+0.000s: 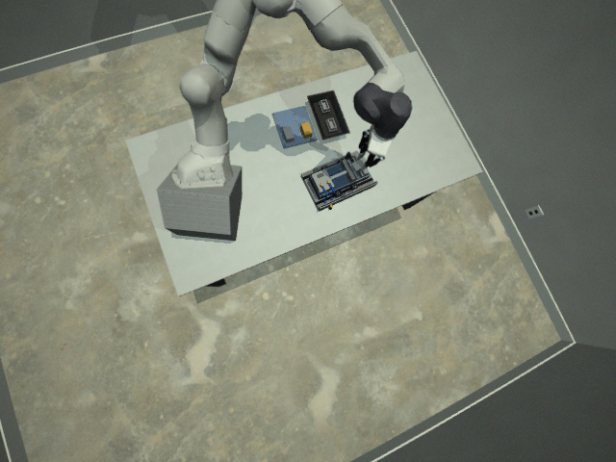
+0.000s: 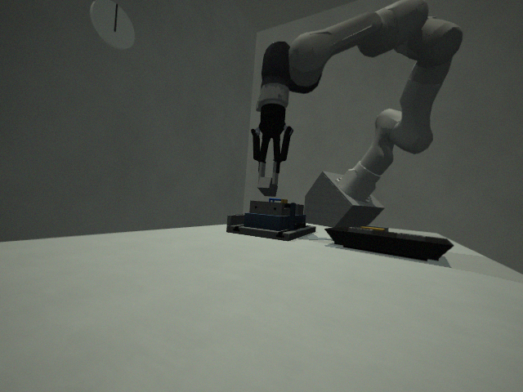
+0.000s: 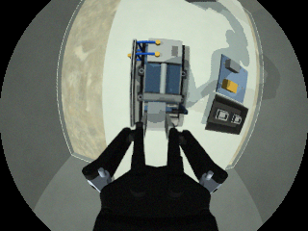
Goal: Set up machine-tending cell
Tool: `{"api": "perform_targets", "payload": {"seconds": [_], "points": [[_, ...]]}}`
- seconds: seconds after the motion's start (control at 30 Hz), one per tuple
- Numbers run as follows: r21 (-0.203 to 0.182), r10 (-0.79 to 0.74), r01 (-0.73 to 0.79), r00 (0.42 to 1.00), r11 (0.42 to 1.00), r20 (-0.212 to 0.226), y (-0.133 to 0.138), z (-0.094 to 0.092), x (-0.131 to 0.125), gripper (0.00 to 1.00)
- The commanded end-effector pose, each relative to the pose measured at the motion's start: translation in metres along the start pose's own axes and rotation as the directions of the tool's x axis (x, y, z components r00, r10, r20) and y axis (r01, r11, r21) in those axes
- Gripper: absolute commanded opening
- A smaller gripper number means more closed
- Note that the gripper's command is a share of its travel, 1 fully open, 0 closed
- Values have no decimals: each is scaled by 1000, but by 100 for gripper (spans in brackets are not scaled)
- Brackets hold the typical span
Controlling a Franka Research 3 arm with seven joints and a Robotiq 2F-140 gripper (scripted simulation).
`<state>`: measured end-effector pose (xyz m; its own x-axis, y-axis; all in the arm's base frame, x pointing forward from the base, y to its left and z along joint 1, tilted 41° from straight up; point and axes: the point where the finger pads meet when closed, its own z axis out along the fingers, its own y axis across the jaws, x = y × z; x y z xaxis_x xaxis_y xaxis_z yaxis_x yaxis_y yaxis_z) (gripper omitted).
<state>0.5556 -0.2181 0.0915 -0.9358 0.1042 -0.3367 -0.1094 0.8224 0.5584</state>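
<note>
Pale table (image 1: 278, 233) carries vise (image 1: 338, 183), infeed plate (image 1: 295, 141), outfeed tray (image 1: 315, 119), arm pedestal (image 1: 201, 209).

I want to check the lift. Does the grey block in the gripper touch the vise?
Apart. In the exterior view, the grey block, held by the gripper, hangs above the vise with wall visible between them.

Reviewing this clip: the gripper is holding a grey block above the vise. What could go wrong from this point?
1. The gripper is shut on the aluminium blank, which hangs clear above the vise; if the grip is shallow, it could slip and land tilted rather than flat on the low bars.
2. In the wrist view the blank shows between the fingertips, but lining it up with the narrow opening is hard to check; it may catch on a jaw.
3. Lowering it could knock the fingers against the vise body.
</note>
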Motion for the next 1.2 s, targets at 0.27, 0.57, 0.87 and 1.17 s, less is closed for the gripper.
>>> {"api": "perform_targets", "payload": {"seconds": [0.27,0.57,0.87,1.17], "points": [[2,7,-7,1000,1000,1,-1,-10,0,0],[0,-13,13,1000,1000,3,6,-11,-2,0],[-8,-127,127,992,992,10,46,-13,-12,0],[-19,-381,381,924,924,24,136,-17,-21,0]]}}
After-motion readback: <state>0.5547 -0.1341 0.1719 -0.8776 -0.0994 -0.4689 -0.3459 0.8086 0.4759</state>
